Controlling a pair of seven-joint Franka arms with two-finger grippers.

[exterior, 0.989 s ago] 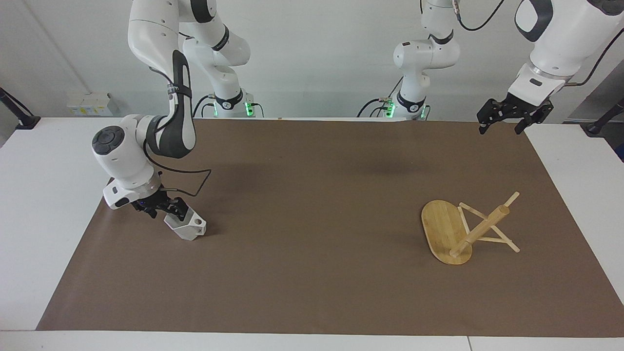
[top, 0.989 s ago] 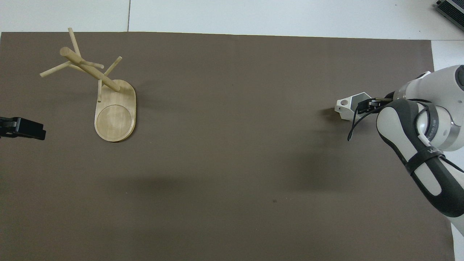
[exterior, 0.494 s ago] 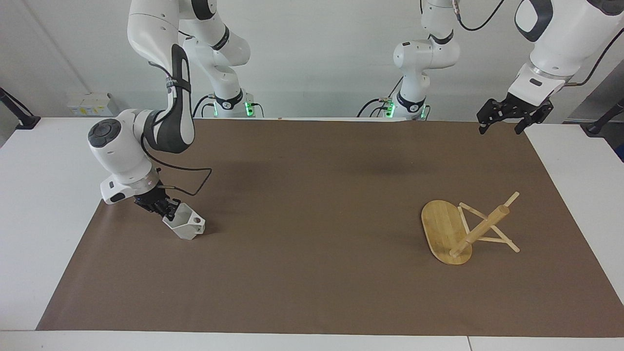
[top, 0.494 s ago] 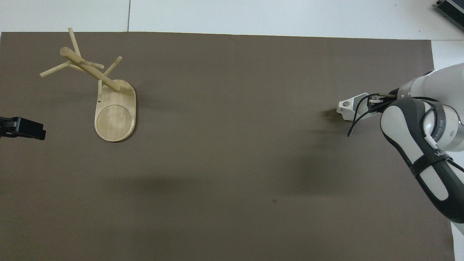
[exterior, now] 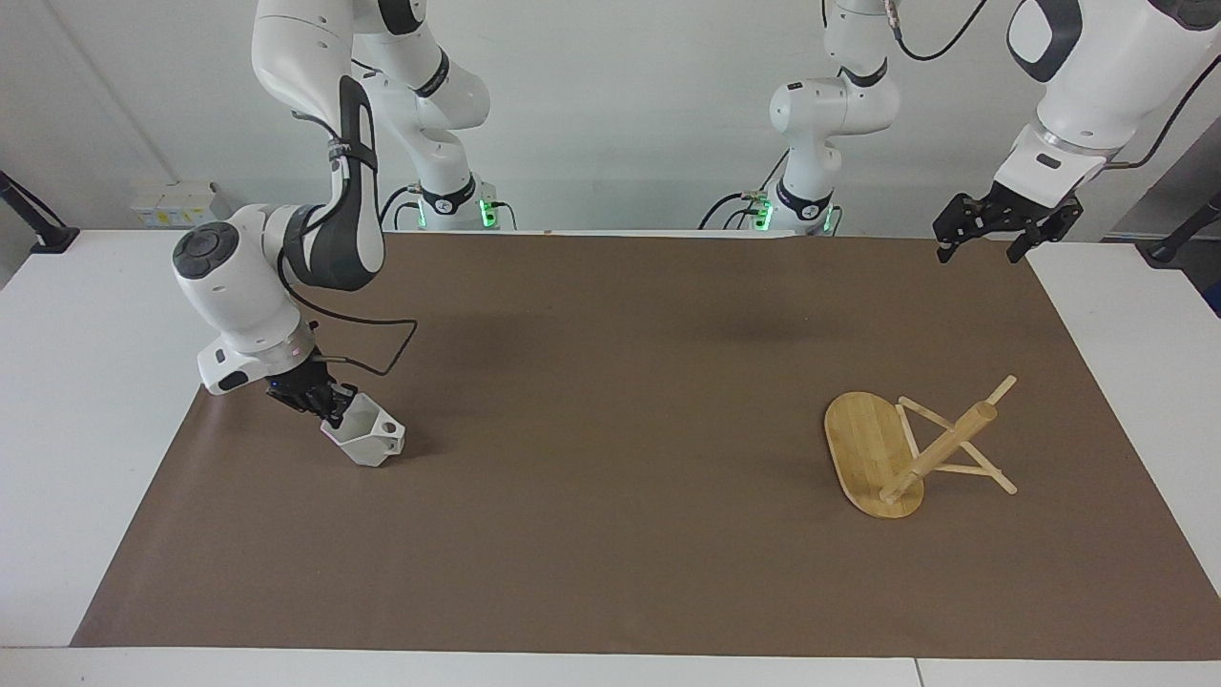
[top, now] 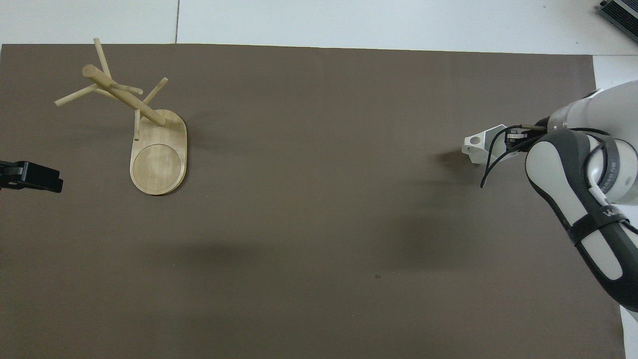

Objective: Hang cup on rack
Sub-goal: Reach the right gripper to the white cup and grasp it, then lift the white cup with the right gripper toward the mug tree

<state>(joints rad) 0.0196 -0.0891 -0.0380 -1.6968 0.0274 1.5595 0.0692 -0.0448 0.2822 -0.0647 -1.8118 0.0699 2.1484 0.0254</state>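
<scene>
The white faceted cup (exterior: 367, 437) (top: 479, 147) is at the right arm's end of the brown mat, tilted, with its holed handle pointing toward the middle of the table. My right gripper (exterior: 329, 408) (top: 508, 141) is shut on the cup's rim wall. The bamboo rack (exterior: 916, 447) (top: 144, 134) stands at the left arm's end of the mat, its post and pegs rising from the oval base. My left gripper (exterior: 992, 234) (top: 30, 175) waits open, raised over the mat's edge near its base.
A brown mat (exterior: 610, 534) covers most of the white table (exterior: 86, 382). A black cable loops from the right wrist above the mat beside the cup.
The right gripper closed on the cup's rim and tipped the cup slightly; the arm's wrist rose a little. The left arm and the rack stayed still.
</scene>
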